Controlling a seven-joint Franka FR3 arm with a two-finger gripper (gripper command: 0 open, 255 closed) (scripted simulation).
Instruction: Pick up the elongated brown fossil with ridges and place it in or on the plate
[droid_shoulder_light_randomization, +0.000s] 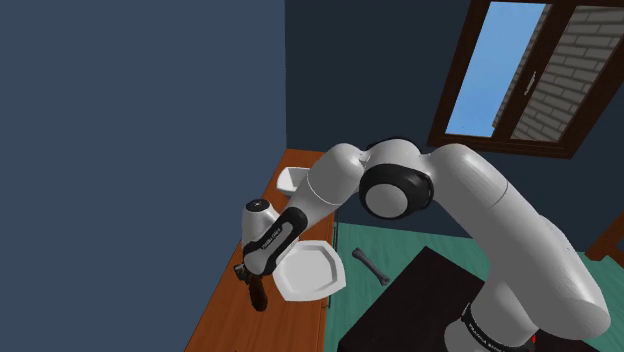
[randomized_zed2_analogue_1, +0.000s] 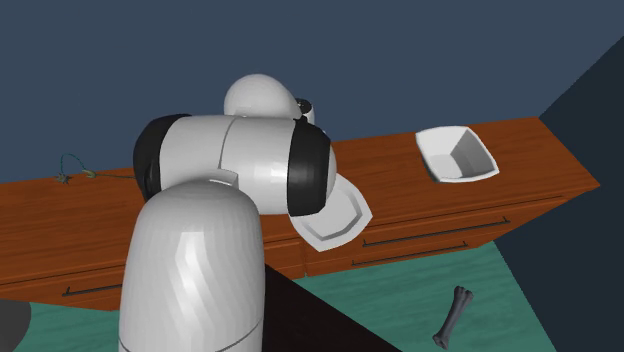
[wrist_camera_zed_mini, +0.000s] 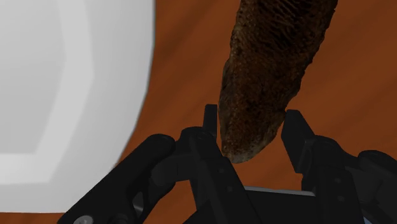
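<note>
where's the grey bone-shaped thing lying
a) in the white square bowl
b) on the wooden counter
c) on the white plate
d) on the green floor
d: the grey bone lies on the green floor in front of the wooden counter, well apart from the plate and the square bowl up on that counter.

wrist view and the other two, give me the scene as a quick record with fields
plate: white, on the wooden counter
fossil: brown, ridged, elongated, beside the plate, not on it
claw: black, at the fossil's near end
bowl: white, square, farther along the counter
bone: grey, on the green floor
task state: fossil not yet on the plate
</note>
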